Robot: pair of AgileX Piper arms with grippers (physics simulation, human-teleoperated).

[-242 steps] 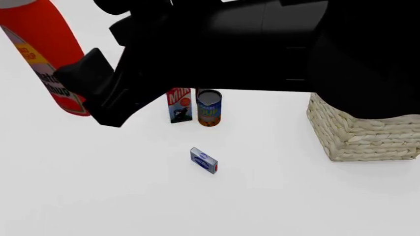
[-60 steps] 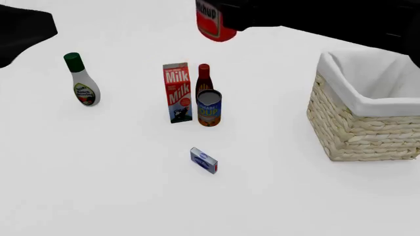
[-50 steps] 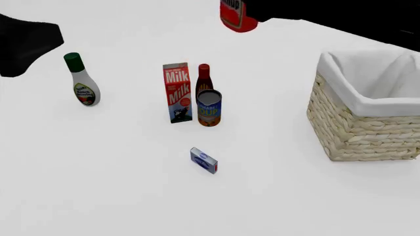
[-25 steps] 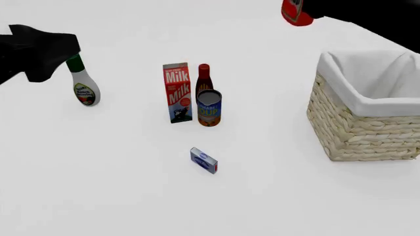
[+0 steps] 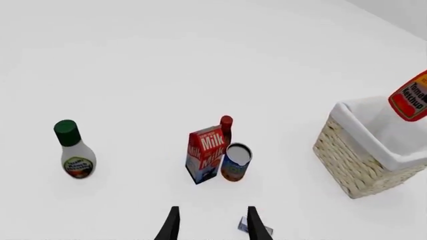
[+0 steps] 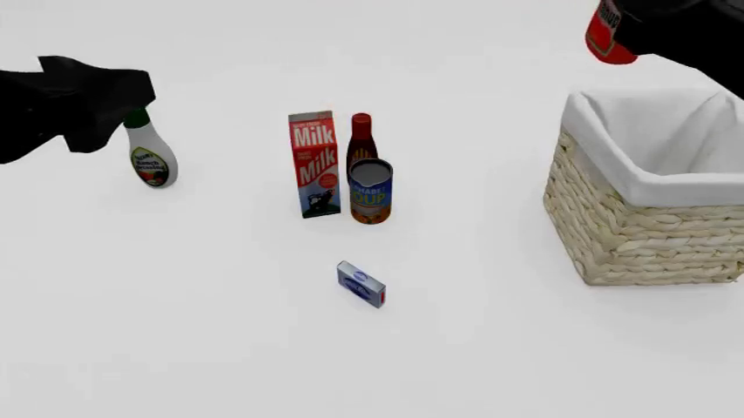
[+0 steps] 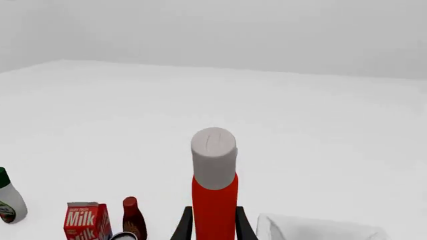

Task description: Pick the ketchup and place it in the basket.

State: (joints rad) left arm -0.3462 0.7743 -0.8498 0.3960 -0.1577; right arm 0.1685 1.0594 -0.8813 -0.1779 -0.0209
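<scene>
The ketchup [image 6: 604, 38], a bright red bottle, hangs in the air by the far left corner of the basket [image 6: 633, 235] in the front view. In the right wrist view my right gripper [image 7: 213, 226] is shut on the ketchup [image 7: 214, 200], whose white cap points up towards the camera. From the left wrist view the ketchup [image 5: 409, 98] hovers above the basket's white lining [image 5: 373, 140]. My left gripper [image 5: 212, 227] is open and holds nothing, high above the table. The left arm [image 6: 70, 109] partly covers a white bottle.
A milk carton [image 6: 312, 164], a slim dark-red bottle [image 6: 361, 138] and a soup can [image 6: 369, 192] stand together mid-table. A small blue box [image 6: 361, 284] lies nearer the front. A white bottle with a green cap [image 6: 152, 161] stands at the left.
The right arm has carried the ketchup steadily to the right, from well left of the milk carton to beside the basket. The left arm has come further in from the left, over the white bottle's cap.
</scene>
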